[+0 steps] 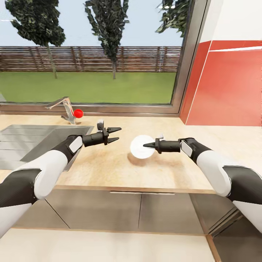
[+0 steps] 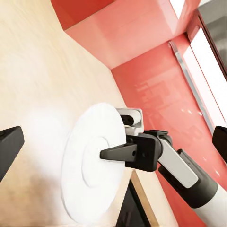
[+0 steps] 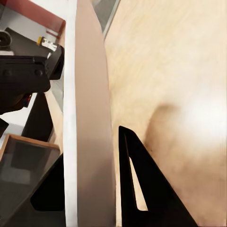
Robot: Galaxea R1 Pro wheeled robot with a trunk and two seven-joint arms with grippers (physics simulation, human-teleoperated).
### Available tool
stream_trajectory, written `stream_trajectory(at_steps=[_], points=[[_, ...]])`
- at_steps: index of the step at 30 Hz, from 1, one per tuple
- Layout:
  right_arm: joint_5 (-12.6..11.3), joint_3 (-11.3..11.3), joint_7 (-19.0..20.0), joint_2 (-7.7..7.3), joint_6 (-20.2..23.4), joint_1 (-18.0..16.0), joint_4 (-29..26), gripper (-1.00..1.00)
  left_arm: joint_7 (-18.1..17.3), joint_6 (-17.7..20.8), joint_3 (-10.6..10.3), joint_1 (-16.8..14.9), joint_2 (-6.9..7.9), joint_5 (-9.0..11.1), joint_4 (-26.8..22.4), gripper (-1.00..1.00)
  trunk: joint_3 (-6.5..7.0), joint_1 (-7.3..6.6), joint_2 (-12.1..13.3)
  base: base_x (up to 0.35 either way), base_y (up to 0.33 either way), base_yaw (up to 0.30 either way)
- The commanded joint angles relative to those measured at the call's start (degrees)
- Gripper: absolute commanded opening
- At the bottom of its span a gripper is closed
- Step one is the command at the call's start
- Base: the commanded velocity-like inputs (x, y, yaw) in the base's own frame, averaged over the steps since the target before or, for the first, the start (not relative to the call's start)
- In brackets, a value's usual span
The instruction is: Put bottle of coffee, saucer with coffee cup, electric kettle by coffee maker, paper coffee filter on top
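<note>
Saucer [image 1: 141, 147] pinched edge-on between right gripper [image 1: 146, 145] fingers, above beige countertop [image 1: 120, 171]; left gripper [image 1: 117, 134] spread, empty; window behind.

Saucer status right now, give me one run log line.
right gripper: shut on saucer, held above countertop | left gripper: open, empty | sink: at left

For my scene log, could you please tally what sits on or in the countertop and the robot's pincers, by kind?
Saucer, white, held by the right pincer above the kitchen countertop: 1
Sink, grey steel: 1
Tap, with a red knob: 1
Pincers, the left pincer open and empty: 2
Total: 5
</note>
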Motion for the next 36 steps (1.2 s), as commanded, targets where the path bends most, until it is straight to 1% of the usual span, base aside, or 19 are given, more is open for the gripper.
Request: stream_trajectory(at_steps=[1, 6, 13, 16, 19, 20, 22, 27, 31, 36], points=[[-0.3, -0.2, 0.1, -0.01, 0.7, 0.0, 0.0, -1.00, -0.1, 0.4, 0.1, 0.0, 0.00, -0.1, 0.0, 1.00, -0.03, -0.03, 0.0, -0.272, 0.000, 0.000], [-0.3, -0.2, 0.2, -0.01, 0.7, 0.0, 0.0, -1.00, -0.2, 0.4, 0.1, 0.0, 0.00, -0.1, 0.0, 1.00, 0.27, -0.03, 0.0, -0.147, 0.000, 0.000], [-0.3, -0.2, 0.2, -0.07, 0.7, 0.0, 0.0, -1.00, -0.2, 0.4, 0.1, 0.0, 0.00, -0.1, 0.0, 1.00, 0.90, -0.03, 0.0, -0.021, 0.000, 0.000], [-0.3, -0.2, 0.2, -0.37, 0.7, 0.0, 0.0, -1.00, -0.2, 0.4, 0.1, 0.0, 0.07, -0.1, -0.1, 1.00, 1.18, -0.03, 0.0, -0.004, 0.000, 0.000], [-0.3, -0.2, 0.2, -0.54, 0.7, 0.0, 0.0, -1.00, -0.2, 0.4, 0.1, 0.0, 0.31, -0.1, 0.0, 1.00, 1.46, -0.03, 0.0, -0.002, 0.000, 0.000], [-0.3, -0.2, 0.2, -0.60, 0.7, 0.0, 0.0, -1.00, -0.2, 0.4, 0.0, 0.0, 0.65, -0.1, 0.0, 1.00, 1.55, -0.03, 0.0, 0.000, 0.000, 0.000], [-0.3, -0.2, 0.2, -0.65, 0.7, 0.0, 0.0, -1.00, -0.2, 0.4, -0.6, 0.0, 1.02, -0.1, 0.0, 1.00, 1.74, -0.03, 0.0, 0.000, 0.000, 0.000], [-0.3, -0.2, 0.1, -0.71, 0.7, 0.0, 0.0, -1.00, -0.3, 0.4, -3.3, 0.0, 1.44, -0.1, 0.0, 1.00, 2.11, -0.03, 0.0, -0.147, 0.000, 0.000], [-0.3, -0.2, 0.1, -0.71, 0.7, 0.0, 0.0, -1.00, -0.3, 0.3, -3.6, 0.0, 1.48, -0.1, 0.0, 1.00, 2.17, -0.03, 0.0, -0.279, 0.000, 0.007], [-0.3, -0.2, 0.1, -0.71, 0.7, 0.0, 0.0, -1.00, -0.3, 0.3, -3.7, 0.0, 1.49, -0.1, 0.0, 1.00, 2.19, -0.03, 0.0, -0.100, 0.000, 0.138]])
